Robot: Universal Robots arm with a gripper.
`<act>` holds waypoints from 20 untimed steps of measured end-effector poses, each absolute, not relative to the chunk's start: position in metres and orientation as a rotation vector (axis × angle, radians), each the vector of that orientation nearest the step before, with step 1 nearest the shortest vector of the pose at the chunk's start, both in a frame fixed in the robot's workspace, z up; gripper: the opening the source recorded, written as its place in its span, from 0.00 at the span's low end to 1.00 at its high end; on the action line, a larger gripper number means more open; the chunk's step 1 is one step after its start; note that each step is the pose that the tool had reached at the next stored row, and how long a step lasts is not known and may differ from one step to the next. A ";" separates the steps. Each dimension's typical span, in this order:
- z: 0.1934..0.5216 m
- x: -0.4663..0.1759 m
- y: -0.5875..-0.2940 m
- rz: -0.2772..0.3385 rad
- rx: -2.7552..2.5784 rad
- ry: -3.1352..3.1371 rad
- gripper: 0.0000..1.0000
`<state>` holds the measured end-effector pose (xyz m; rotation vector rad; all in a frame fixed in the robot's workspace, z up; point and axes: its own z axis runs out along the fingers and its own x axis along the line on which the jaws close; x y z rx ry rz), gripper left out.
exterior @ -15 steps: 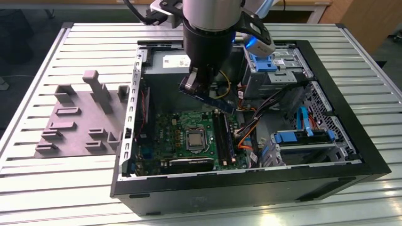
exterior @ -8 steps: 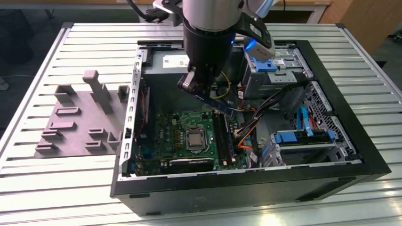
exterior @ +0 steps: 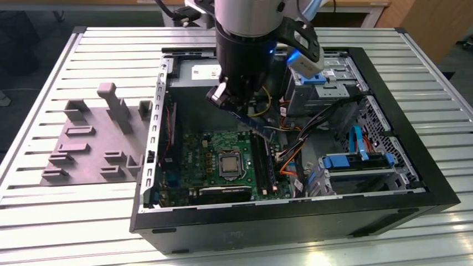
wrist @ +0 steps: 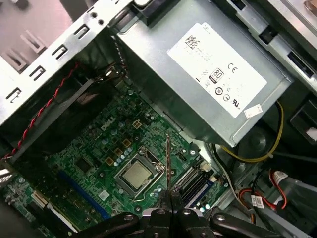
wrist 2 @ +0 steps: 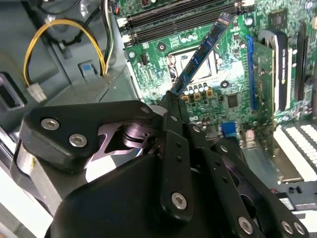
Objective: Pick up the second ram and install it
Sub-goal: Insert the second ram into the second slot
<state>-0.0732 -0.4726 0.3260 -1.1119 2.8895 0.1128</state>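
My gripper (exterior: 232, 102) hangs inside the open computer case (exterior: 296, 213), shut on the second ram (exterior: 256, 125), a long thin dark stick that slants down over the green motherboard (exterior: 203, 160). In the second wrist view the ram (wrist 2: 203, 52) juts out from my gripper (wrist 2: 173, 96), held tilted above the board and apart from it. It points towards the long black memory slots (wrist 2: 173, 20). The first wrist view shows the ram (wrist: 168, 158) edge-on, rising from my gripper (wrist: 168, 196) beside the slots (wrist: 190, 183).
The silver power supply (wrist: 208, 74) sits at the case's far end, with yellow cables (wrist 2: 64, 29) beside it. The processor socket (wrist: 134, 174) lies near the slots. Blue drive cages (exterior: 355, 160) stand on the exterior view's right. A grey moulded holder (exterior: 96, 138) lies outside the case on the slatted table.
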 end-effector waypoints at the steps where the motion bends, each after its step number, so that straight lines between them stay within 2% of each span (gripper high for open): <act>1: 0.326 -0.073 -0.473 0.112 -1.091 2.897 0.12; 20: 0.326 -0.073 -0.473 0.101 -0.653 3.016 0.12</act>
